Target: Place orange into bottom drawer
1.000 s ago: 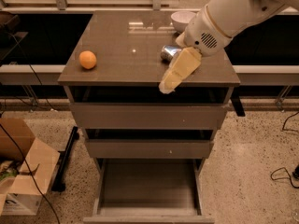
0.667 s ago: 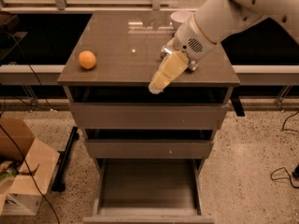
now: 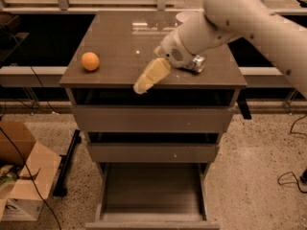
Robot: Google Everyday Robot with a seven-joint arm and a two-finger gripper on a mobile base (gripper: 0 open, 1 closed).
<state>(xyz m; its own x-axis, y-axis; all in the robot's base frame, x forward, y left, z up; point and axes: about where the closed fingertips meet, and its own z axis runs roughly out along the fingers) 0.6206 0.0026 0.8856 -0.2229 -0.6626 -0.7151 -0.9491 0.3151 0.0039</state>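
Camera view, tool [image 3: 142, 85] over cabinet [image 3: 120, 44] front, round orange [image 3: 90, 61] left, bottom drawer [image 3: 152, 190] open

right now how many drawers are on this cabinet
3: top drawer under the tabletop, middle drawer below it, bottom drawer pulled out lowest. The gripper is over the tabletop's front edge.

Up on the brown cabinet top [image 3: 120, 37] a silver foil bag lies near the right front corner, just right of the gripper [image 3: 140, 86] that hangs over the front edge, and a white bowl [image 3: 183, 17] peeks out at the back, mostly hidden. Below, the top drawer [image 3: 153, 120] and middle drawer [image 3: 153, 152] show plain fronts. Down on the speckled floor [image 3: 259, 166] an open cardboard box [image 3: 21, 169] sits at lower left, a black bar [image 3: 67, 164] lies between it and the cabinet, and a cable [image 3: 290, 178] loops at right.
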